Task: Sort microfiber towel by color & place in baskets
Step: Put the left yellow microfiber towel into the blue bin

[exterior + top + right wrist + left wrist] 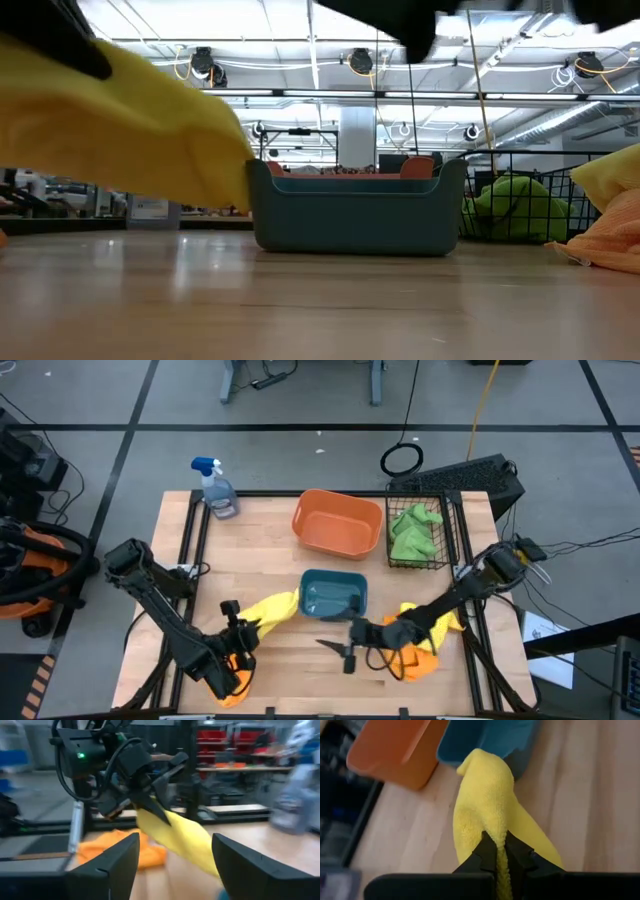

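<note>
My left gripper (240, 628) is shut on a yellow towel (276, 607) near the table's front left. The towel stretches from it toward the teal tray (333, 596) at the table's middle. In the low view the yellow towel (120, 120) hangs above the tabletop beside the teal tray (355, 215). An orange towel (234, 686) lies under the left arm. My right gripper (345, 651) stands open and empty in front of the tray, pointing level toward the left arm. Green towels (413, 530) lie in the black wire basket (447, 510). My left gripper pinches a bunched fold of the yellow towel (496, 851) between its two fingers, at the towel's near end. The fingers slant down from the table's left. The towel is lifted off the table, and its free end (479, 761) reaches the tray's corner.
The orange tub (337, 521) stands behind the teal tray. A spray bottle (215, 488) is at the back left. A heap of orange and yellow towels (425, 657) lies under the right arm at the front right. Bare wood shows between the two grippers.
</note>
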`<state>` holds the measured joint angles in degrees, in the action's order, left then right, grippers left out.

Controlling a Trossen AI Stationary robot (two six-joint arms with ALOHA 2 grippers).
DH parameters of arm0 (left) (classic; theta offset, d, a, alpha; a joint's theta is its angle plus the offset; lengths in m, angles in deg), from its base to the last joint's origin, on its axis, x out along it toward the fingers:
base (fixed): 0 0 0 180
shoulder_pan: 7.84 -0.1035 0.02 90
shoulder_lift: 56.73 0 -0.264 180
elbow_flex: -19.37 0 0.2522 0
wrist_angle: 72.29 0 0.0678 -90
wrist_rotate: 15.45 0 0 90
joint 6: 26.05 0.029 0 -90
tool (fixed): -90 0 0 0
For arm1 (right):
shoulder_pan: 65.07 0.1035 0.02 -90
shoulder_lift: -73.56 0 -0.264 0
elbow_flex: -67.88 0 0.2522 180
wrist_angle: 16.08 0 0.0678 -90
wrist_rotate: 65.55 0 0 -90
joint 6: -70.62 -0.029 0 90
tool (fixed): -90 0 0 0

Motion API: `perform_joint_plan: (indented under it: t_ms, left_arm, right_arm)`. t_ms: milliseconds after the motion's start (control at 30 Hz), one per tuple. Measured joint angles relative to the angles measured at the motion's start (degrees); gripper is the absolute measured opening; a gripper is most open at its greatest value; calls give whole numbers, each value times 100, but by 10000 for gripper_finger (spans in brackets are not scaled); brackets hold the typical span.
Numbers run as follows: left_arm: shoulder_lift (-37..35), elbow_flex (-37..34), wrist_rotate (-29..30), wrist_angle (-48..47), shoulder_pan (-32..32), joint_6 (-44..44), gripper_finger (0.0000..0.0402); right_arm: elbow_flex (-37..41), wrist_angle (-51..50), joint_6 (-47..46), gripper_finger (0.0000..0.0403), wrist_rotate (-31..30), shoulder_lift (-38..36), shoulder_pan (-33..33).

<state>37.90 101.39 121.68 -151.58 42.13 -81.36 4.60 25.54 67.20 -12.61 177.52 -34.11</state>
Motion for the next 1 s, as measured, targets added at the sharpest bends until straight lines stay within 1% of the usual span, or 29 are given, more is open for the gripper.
perform_joint_plan:
  t_ms: [133, 233, 333, 433, 467, 567, 700, 867, 1000]
  left_arm:
    - [-2, 298, 16, -11, 136, 829, 14]
    - [-7, 525, 25, -21, 273, 1295, 14]
    - [-7, 683, 58, -62, 476, 1486, 15]
    - [-9, 708, 349, -55, 721, 1536, 15]
    - [-9, 708, 460, -70, 803, 1572, 16]
    - [-9, 708, 685, -106, 1012, 1679, 16]
    - [-9, 708, 1060, -96, 1218, 1686, 16]
    - [-9, 708, 1322, 12, 1241, 1730, 16]
    - [-9, 708, 1600, 497, 1164, 2351, 16]
  right_arm:
    - [-643, -492, -538, 261, 900, 281, -446]
    - [-1251, -1271, -703, 280, 1214, 473, -698]
    - [-1894, -2282, -992, 297, 1459, 696, -908]
    - [-2427, -2996, -1232, 306, 1720, 1008, -1065]
    - [-2561, -3155, -1274, 307, 1854, 1112, -1104]
    - [-2819, -3173, -1307, 308, 2358, 1414, -1172]
    - [-3008, -2917, -1292, 289, 2789, 1676, -1196]
    - [-3040, -2350, -945, 239, 3289, 1770, -1200]
    - [-3040, -1986, -648, 199, 3492, 1770, -1175]
